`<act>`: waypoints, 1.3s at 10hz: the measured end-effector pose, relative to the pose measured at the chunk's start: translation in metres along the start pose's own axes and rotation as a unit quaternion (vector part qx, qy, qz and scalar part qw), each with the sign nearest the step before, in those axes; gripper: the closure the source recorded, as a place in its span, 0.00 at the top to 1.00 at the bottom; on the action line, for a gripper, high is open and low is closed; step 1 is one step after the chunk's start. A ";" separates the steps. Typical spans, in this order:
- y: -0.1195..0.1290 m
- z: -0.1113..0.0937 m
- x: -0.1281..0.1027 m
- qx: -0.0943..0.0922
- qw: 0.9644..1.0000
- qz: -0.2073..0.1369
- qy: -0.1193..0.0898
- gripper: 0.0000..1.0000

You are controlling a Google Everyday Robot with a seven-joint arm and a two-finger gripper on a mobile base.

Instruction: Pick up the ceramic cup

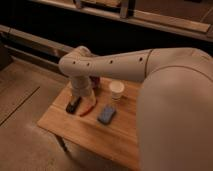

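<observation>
Where my arm bent down over the wooden surface, my pincer hung at its left end as the camera saw it, pale and well above the wood; how wide it stood, or whether it held anything, I could not tell. The ceramic cup stood upright near the far edge, apart from the pincer. A red thing lay below the pincer, and a blue block lay in front of the cup
</observation>
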 end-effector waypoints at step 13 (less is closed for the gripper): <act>-0.079 -0.037 -0.082 -0.028 0.990 0.138 -0.012 0.65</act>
